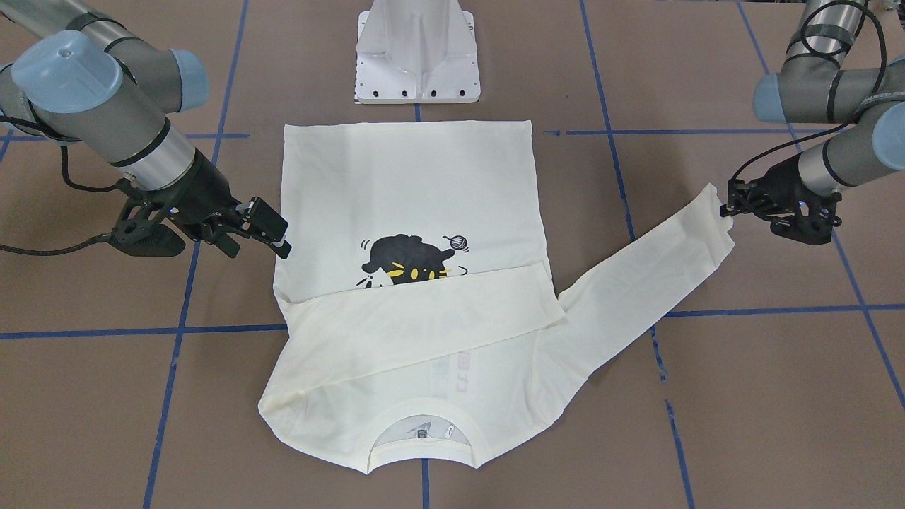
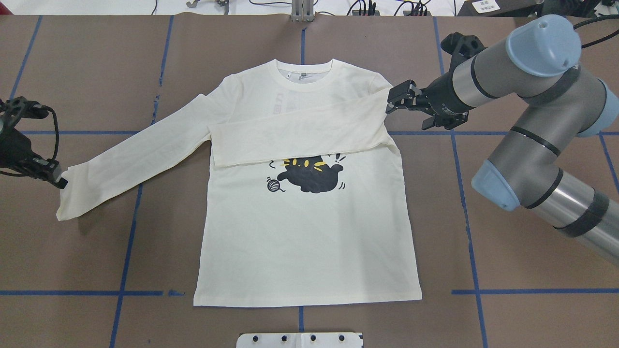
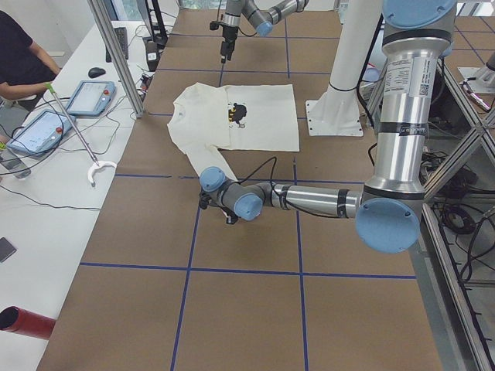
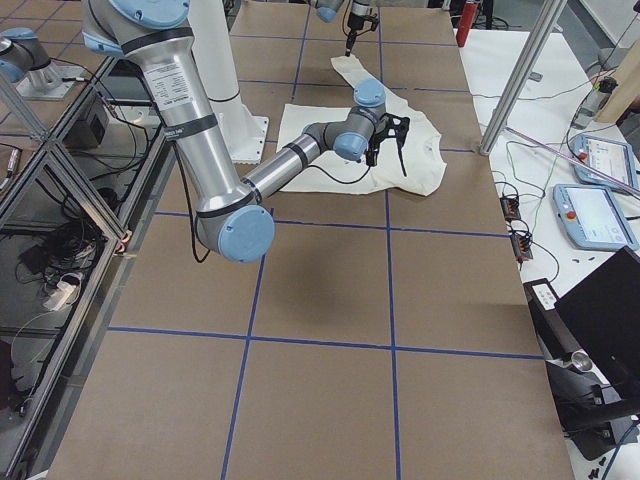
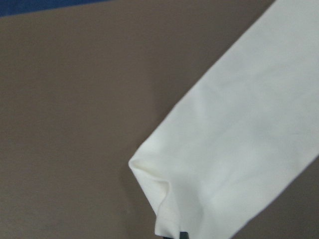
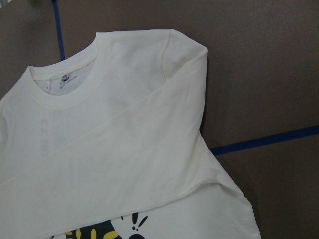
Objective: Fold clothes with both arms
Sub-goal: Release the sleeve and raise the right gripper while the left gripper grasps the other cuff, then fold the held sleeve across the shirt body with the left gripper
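Note:
The cream long-sleeved T-shirt lies flat and print-side up, with the black cat print showing. One sleeve is folded across the chest and covers the lettering. The other sleeve stretches out sideways. My left gripper is shut on that sleeve's cuff, which is raised a little; the pinched cuff fills the left wrist view. My right gripper is open and empty, well above the shirt's edge by the shoulder; it also shows in the front view.
The white base pedestal stands just behind the shirt's hem. Blue tape lines grid the brown table. A side bench with tablets and a seated person lies beyond the collar end.

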Controlling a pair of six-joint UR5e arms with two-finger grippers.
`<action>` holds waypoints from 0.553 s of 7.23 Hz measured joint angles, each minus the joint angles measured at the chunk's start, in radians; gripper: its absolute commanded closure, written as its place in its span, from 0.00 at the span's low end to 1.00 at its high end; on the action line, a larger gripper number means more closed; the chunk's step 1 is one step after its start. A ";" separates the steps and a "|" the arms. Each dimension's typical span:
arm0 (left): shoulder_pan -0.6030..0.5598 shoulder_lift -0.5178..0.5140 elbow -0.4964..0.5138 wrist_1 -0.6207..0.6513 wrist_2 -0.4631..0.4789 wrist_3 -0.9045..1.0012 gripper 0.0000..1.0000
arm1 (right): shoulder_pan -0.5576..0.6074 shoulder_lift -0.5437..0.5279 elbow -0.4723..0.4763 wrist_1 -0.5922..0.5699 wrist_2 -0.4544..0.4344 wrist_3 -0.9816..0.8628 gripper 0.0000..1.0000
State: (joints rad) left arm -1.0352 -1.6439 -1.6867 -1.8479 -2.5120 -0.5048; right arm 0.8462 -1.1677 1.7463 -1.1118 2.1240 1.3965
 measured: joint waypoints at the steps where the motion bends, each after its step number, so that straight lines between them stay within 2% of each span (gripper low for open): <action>1: 0.002 -0.069 -0.064 0.068 -0.025 -0.112 1.00 | 0.000 -0.009 0.006 0.000 0.001 0.000 0.00; 3: 0.060 -0.310 -0.077 0.101 -0.037 -0.454 1.00 | 0.002 -0.047 0.028 0.001 -0.001 -0.001 0.00; 4: 0.090 -0.454 -0.019 0.065 -0.032 -0.620 1.00 | 0.004 -0.074 0.045 0.001 -0.004 -0.001 0.00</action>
State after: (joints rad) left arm -0.9452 -2.0980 -1.7055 -1.7829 -2.5444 -1.1251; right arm 0.8507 -1.2421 1.7910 -1.1107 2.1198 1.3955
